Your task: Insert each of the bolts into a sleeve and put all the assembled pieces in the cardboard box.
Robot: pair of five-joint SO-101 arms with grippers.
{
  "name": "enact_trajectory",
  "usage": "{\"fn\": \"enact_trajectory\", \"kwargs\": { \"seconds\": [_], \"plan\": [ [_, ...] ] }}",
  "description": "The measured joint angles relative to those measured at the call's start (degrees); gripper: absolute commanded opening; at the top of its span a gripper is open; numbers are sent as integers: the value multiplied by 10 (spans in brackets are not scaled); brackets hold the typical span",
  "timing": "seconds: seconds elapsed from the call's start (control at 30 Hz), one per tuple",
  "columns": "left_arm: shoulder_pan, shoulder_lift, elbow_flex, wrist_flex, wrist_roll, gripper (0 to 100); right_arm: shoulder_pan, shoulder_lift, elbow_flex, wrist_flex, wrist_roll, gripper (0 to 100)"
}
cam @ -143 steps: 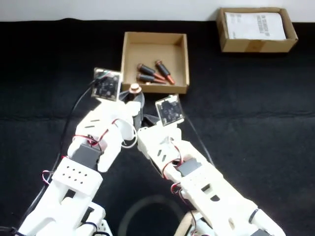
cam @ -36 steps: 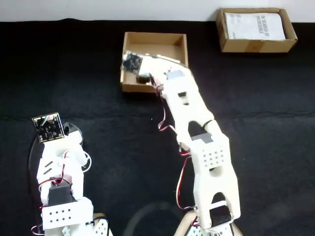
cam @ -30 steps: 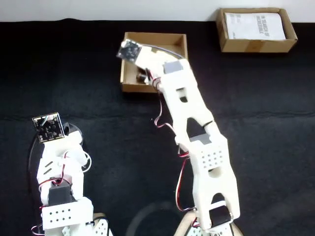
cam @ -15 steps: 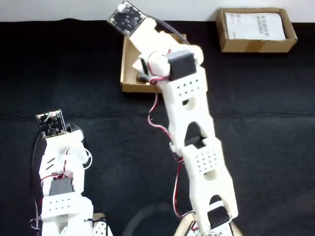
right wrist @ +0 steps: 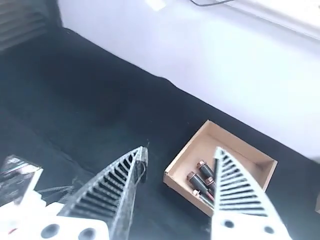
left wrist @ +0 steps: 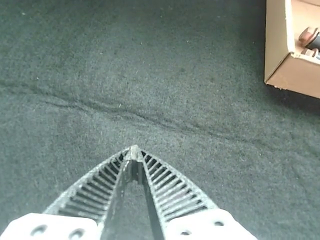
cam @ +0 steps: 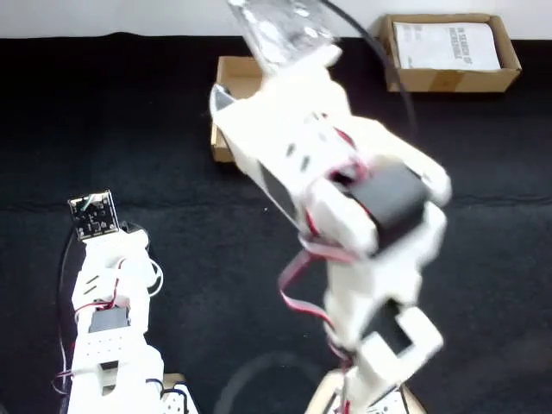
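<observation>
From high above, my right gripper [right wrist: 180,150] is open with nothing between its fingers. Far below it lies the open cardboard box [right wrist: 260,161], holding several dark sleeves with copper bolts [right wrist: 199,183]. In the high view the raised right arm [cam: 345,172] covers most of that box [cam: 231,73]. The left arm [cam: 108,293] rests at the near left of the table. Its gripper [left wrist: 134,150] is shut and empty just above the black cloth, and a corner of the box [left wrist: 285,55] with two bolt heads [left wrist: 309,36] lies farther off.
A second cardboard box [cam: 448,52] with a printed sheet inside stands at the far right of the table. Black cloth [left wrist: 150,75] covers the table, with a shallow crease ahead of the left gripper. A white wall [right wrist: 225,60] rises behind the table.
The right arm has lifted out of the cardboard box and swung high up toward the camera, its gripper open. The left arm has moved down and to the left.
</observation>
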Motion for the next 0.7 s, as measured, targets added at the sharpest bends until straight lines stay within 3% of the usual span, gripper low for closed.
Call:
{"fn": "enact_trajectory", "kwargs": {
  "seconds": [0.2, 0.47, 0.7],
  "plan": [
    [0, 0, 0, 28, 0, 10, 22, -241, 287, 0, -1, 94],
    [4, 0, 0, 103, 0, 10, 149, -546, 760, -2, -1, 94],
    [51, 0, 0, 120, 0, 10, 212, -702, 1200, -199, -1, 91]
  ]
}}
